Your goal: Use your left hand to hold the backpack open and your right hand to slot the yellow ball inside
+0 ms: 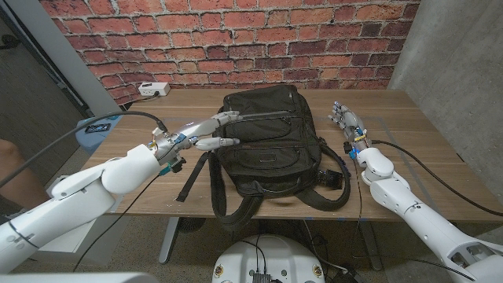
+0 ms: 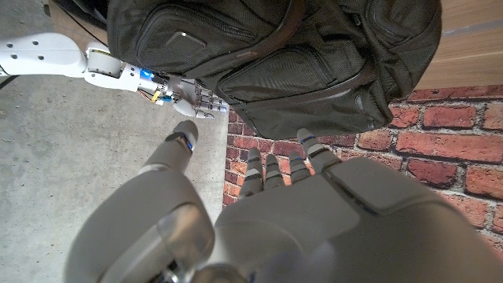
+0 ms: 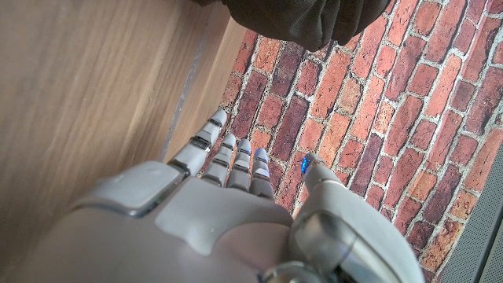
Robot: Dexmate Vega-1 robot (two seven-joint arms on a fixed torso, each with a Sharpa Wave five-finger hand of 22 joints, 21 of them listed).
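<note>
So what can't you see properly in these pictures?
- Inside of the backpack: head view, its dark fabric covers it, so any contents are hidden.
- Left hand's contact with the backpack: head view, seen from above, hard to tell whether the open hand touches it.
- White box at the table's far edge: too small to identify.

From my seat I see a red brick wall [image 1: 236, 39] at twelve o'clock behind the wooden table [image 1: 424, 149], grey concrete wall [image 1: 464, 55] at two o'clock, grey floor [image 1: 149, 251] below.
</note>
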